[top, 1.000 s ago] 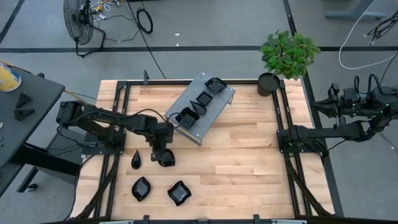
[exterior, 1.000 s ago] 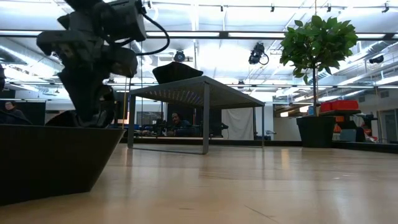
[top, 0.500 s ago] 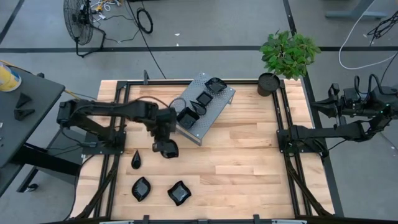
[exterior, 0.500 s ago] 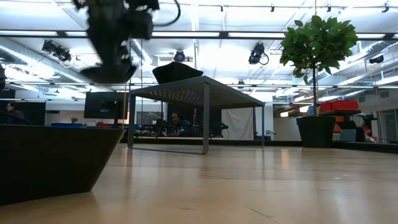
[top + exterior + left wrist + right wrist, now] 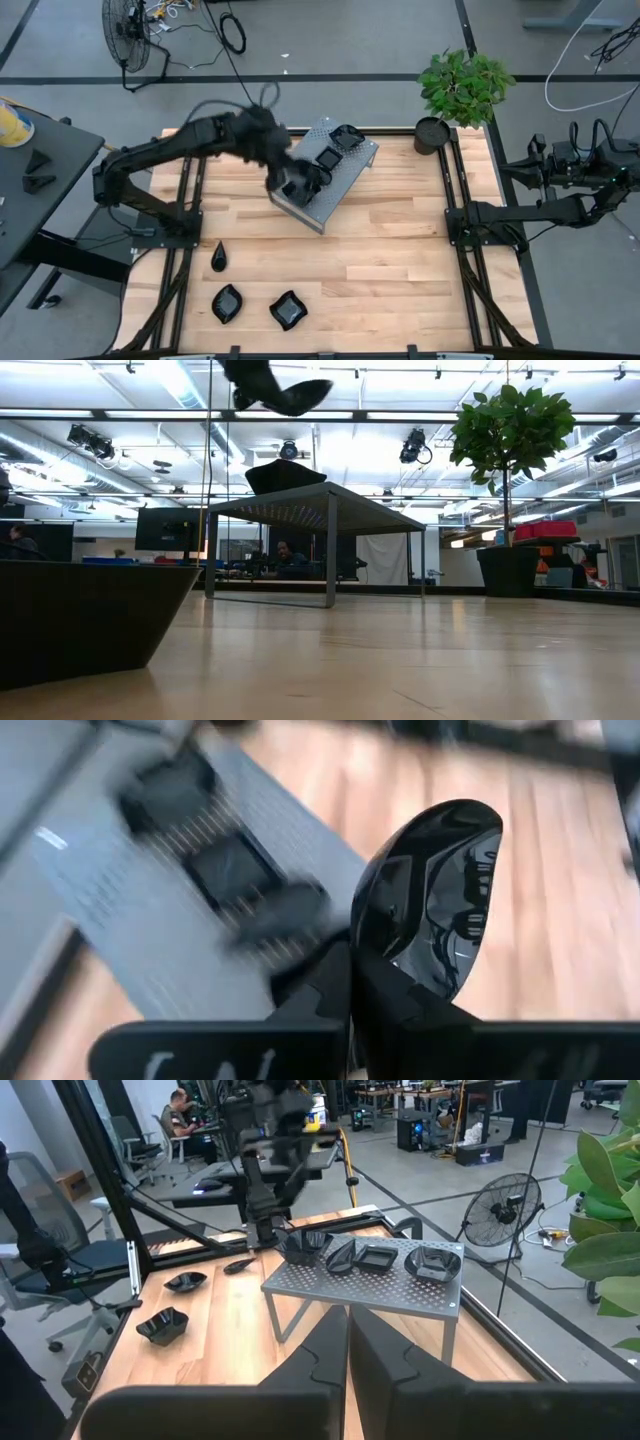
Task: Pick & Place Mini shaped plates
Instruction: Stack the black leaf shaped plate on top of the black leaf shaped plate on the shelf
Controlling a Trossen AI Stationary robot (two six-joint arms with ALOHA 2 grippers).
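My left gripper [image 5: 286, 183] is shut on a glossy black mini plate [image 5: 432, 905], raised over the near left end of the grey perforated rack [image 5: 340, 190]. In the low view that plate [image 5: 288, 396] hangs high above the rack top [image 5: 310, 500]. Several mini plates rest on the rack, among them one at its far end [image 5: 346, 137] and one at its middle [image 5: 328, 158]. Three more lie on the table at the near left: a teardrop [image 5: 219, 256], a wavy-rimmed one [image 5: 227, 303] and a squarish one [image 5: 288, 310]. My right gripper [image 5: 347, 1355] waits shut at the table's right side. My left gripper pinches the plate by its rim at the end nearest the fingers [image 5: 372, 965], between its two fingers. The fingers slant downward toward the rack. The plate juts out past the fingertips, tilted on edge, lifted clear of table and rack.
A black pot with a green plant [image 5: 432, 135] stands at the table's far right corner. A dark frame rail [image 5: 455, 215] runs along the table's right side. Bare wood [image 5: 390, 270] spreads over the middle and near right of the table. One plate [image 5: 80, 620] looms close in the low view.
My left gripper has risen from the table at the near left and swung toward the far edge, up to the rack's near left end, tipping from steeply down to a slant. The plate, still pinched, has been lifted clear of the table and carried along.
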